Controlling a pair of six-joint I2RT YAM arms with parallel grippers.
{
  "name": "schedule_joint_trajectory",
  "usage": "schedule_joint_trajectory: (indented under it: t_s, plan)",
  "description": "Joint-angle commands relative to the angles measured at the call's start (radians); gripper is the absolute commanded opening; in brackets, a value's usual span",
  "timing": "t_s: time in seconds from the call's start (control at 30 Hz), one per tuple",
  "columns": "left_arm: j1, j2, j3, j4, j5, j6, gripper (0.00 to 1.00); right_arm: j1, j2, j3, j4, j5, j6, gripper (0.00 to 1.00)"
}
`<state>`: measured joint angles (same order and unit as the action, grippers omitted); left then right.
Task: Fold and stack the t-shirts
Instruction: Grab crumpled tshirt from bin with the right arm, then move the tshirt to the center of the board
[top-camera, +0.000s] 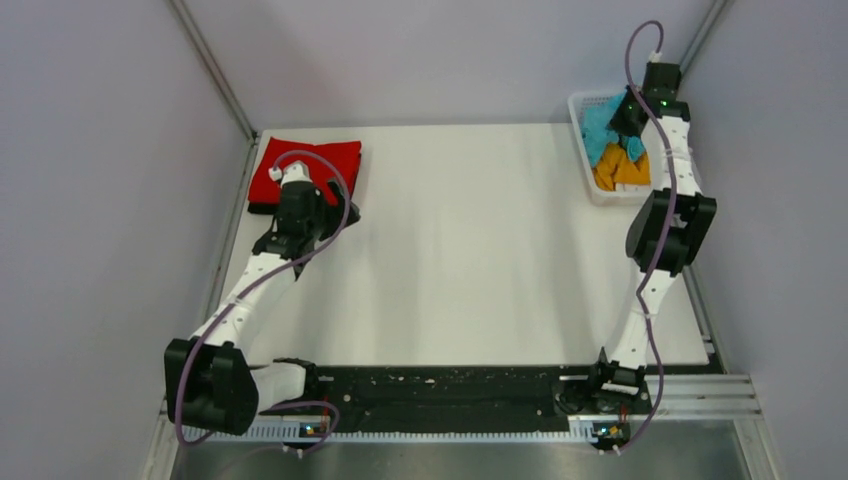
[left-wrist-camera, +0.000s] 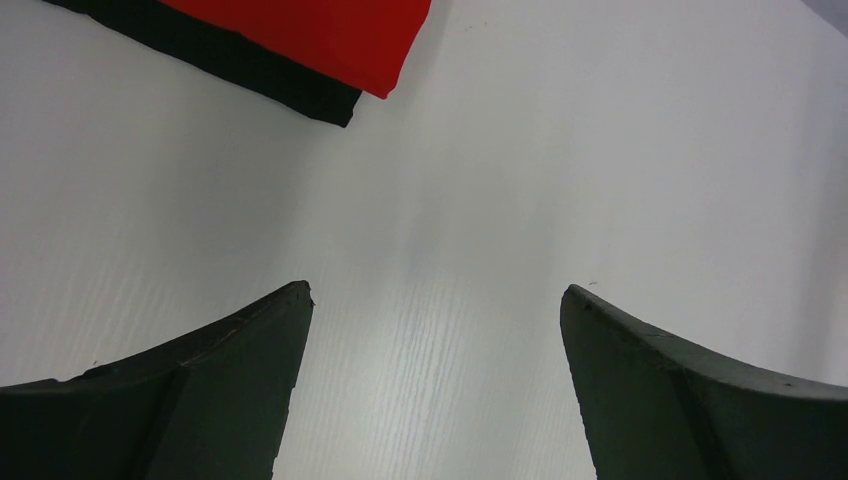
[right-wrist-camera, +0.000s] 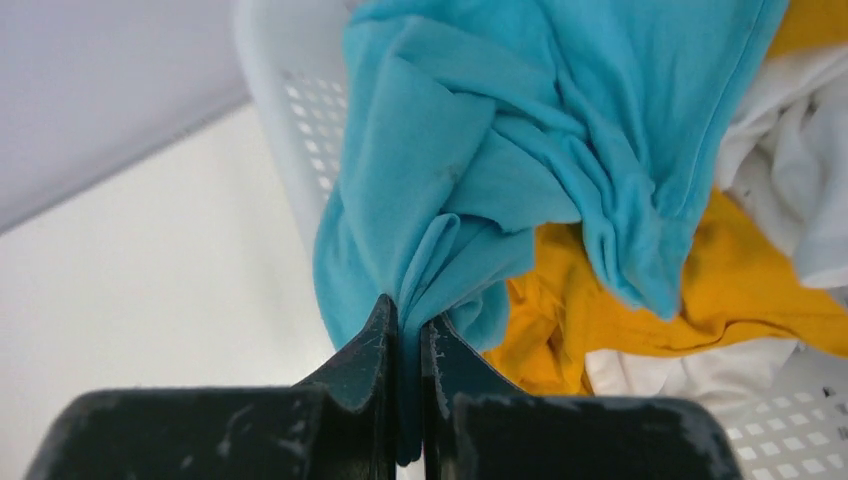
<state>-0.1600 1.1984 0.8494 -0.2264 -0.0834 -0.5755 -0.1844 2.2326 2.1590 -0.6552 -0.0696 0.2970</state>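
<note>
While the top view only shows the right gripper (top-camera: 628, 115) down in the white mesh basket (top-camera: 583, 108) at the far right corner of the table (top-camera: 470, 250), the right wrist view settles it: jaws clamped tight on a bunched fold of the turquoise t-shirt (right-wrist-camera: 500, 130), which drapes over the basket's wall. That view also shows the orange t-shirt (right-wrist-camera: 720, 290) under the turquoise one and a white t-shirt (right-wrist-camera: 790, 170) beside it, all in the basket. From the top only turquoise and orange read; can't make out the white one there

Left gripper (left-wrist-camera: 435, 292): wrist view shows fingers spread wide, nothing between them, bare table beneath. From the top the fingers show beside the wrist body, spread open there too; it sits over the near edge of the red t-shirt (top-camera: 335, 160), folded flat at the far left corner. Wrist view adds the layer below: black t-shirt (left-wrist-camera: 230, 60) under the red, its edge poking out past the red's. From the top that's just a dark sliver on the near-left side

In the way: right forearm crosses the basket in the top view, and a purple cable (top-camera: 640, 40) loops above that arm
</note>
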Motion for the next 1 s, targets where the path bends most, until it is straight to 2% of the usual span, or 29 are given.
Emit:
schedule_joint_trajectory:
  t_s: [0.0,0.1,0.2,0.37,0.5,0.63,0.73,0.87,0.97]
  plan:
    - [-0.003,-0.061,0.018,0.043,0.003,0.008,0.99,-0.001,-0.195,0.146,0.101,-0.089,0.003,0.0]
    - [-0.003,-0.09,0.008,0.053,0.003,0.022,0.99,0.009,-0.278,0.179,0.137,-0.253,0.053,0.0]
    - [-0.003,-0.13,-0.012,0.063,-0.002,0.036,0.99,0.071,-0.36,0.197,0.141,-0.364,0.048,0.0]
    - [-0.003,-0.184,-0.045,0.087,-0.022,0.052,0.99,0.294,-0.477,0.175,0.19,-0.54,0.042,0.0]
    - [-0.002,-0.216,-0.055,0.072,-0.044,0.054,0.99,0.441,-0.501,0.187,0.244,-0.72,0.091,0.0]
    - [-0.003,-0.251,-0.049,0.027,-0.071,0.052,0.99,0.535,-0.528,0.173,0.257,-0.78,0.097,0.0]
    - [-0.003,-0.272,-0.032,-0.037,-0.113,0.041,0.99,0.542,-0.594,0.046,0.262,-0.698,0.072,0.0]
    - [-0.002,-0.312,-0.018,-0.146,-0.17,0.016,0.99,0.538,-0.731,-0.338,0.285,-0.365,0.033,0.0]
    - [-0.002,-0.342,-0.042,-0.185,-0.185,0.008,0.99,0.517,-0.81,-0.624,0.253,-0.13,0.114,0.01]
